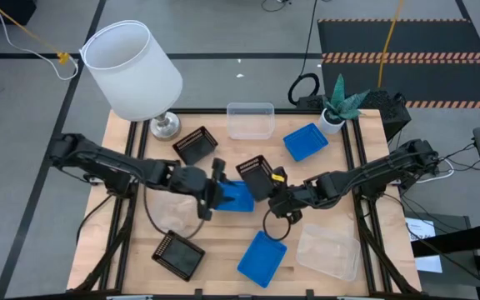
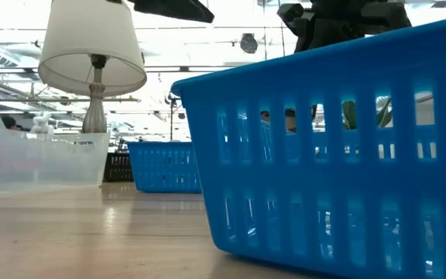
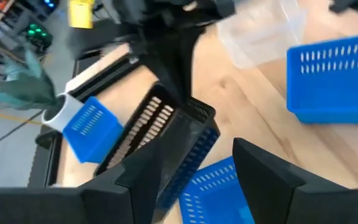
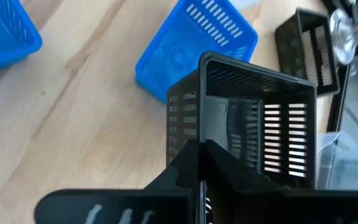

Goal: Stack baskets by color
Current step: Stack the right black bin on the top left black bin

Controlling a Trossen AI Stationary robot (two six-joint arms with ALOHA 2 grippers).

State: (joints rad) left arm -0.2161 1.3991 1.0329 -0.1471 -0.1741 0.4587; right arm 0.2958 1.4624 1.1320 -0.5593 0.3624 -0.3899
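Tilting on edge, black basket (image 1: pixel 257 175) hangs pinched in right claw (image 1: pixel 275 193).

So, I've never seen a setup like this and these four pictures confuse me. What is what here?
It is a robot with two dark arms at a wooden table. One picture looks straight down, one sits at table height, and two come from cameras on the arms' wrists. On the table lie small plastic baskets in blue, black and clear, plus a white lamp and a small potted plant. The right end effector is shut on the rim of a black basket, holding it tilted in the middle of the table. The left end effector is open, high above a blue basket.
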